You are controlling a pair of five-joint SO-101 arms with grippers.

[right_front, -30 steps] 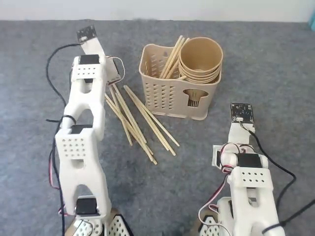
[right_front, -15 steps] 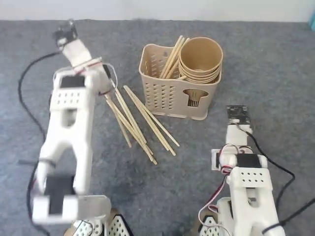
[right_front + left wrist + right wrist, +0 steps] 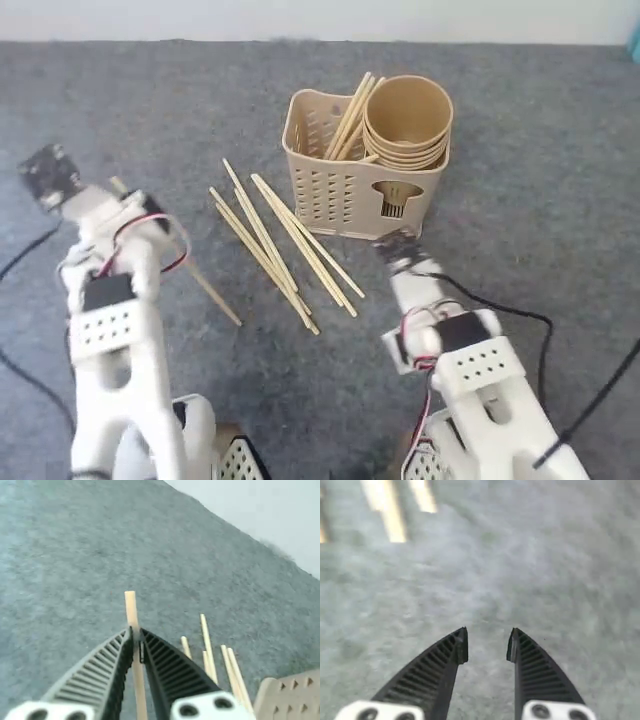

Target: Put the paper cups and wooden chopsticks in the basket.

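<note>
— One wooden chopstick (image 3: 130, 607) is in the left claw (image 3: 136, 633) now. The tips are pressed together on it, and a short end pokes out past them.
— Where was that claw a second ago?
— Stretched out close beside the basket (image 3: 345, 195), over the ends of the loose chopsticks (image 3: 285, 245). It has since swung well away from both. The heap now lies between the claw and the basket, and the held stick hangs apart from the heap.
— Has the heap itself changed?
— Its far ends were hidden under the arm and are now uncovered. The sticks left in it lie as they did before.
— And the right claw (image 3: 488, 632)?
— Its tips are spread and hold nothing, over grey carpet (image 3: 545, 555). A second ago that arm was off to the right of the basket. It has since swung left, so the basket's front wall is now just beyond the claw.
— The cups?
— The paper cups (image 3: 408, 115) stand stacked inside the basket, past the right claw. The stowed chopsticks (image 3: 350, 110) lean beside them on the side nearer the left claw. Neither has shifted.
</note>
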